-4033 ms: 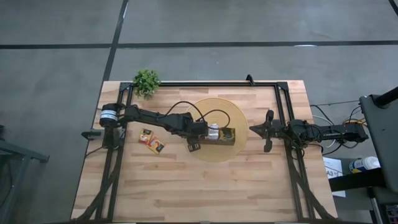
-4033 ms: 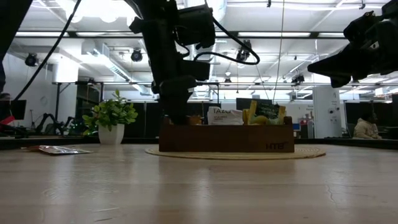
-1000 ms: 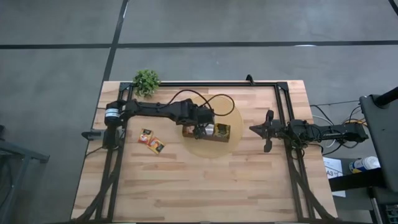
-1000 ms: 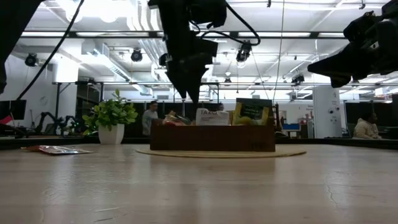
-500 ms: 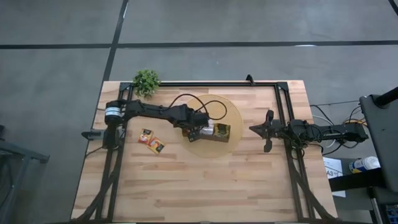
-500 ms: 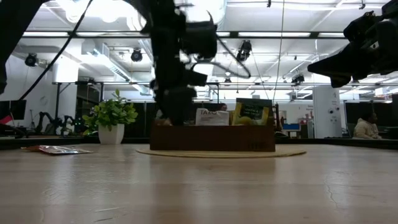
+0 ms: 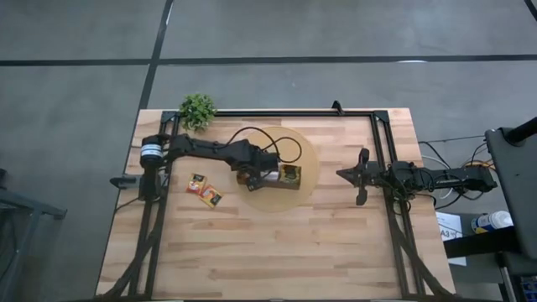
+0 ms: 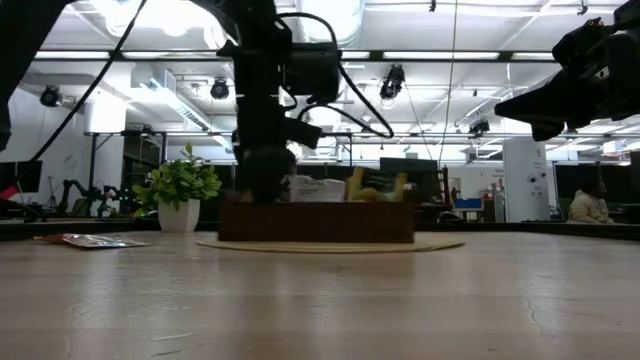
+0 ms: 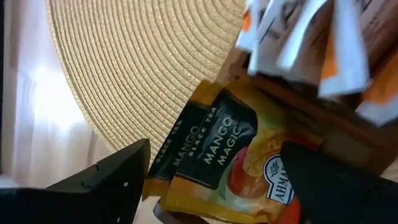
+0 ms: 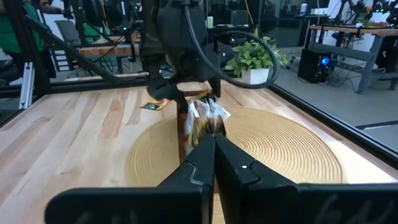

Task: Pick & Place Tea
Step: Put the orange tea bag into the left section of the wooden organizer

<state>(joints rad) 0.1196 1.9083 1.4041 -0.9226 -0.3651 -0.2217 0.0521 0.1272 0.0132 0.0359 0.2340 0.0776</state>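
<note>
Leftmost, two tea sachets lie on the bench. Beside them, the left end effector stands wide open over a yellow-red-black sachet at the wooden box's left end. Far right, the right end effector waits shut, empty.

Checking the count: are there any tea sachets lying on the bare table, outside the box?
Yes, two sachets lie on the wood left of the round mat.

I am seeing a brown box sitting on a round woven mat mid-table. A potted plant is standing at the table's far left corner.
</note>
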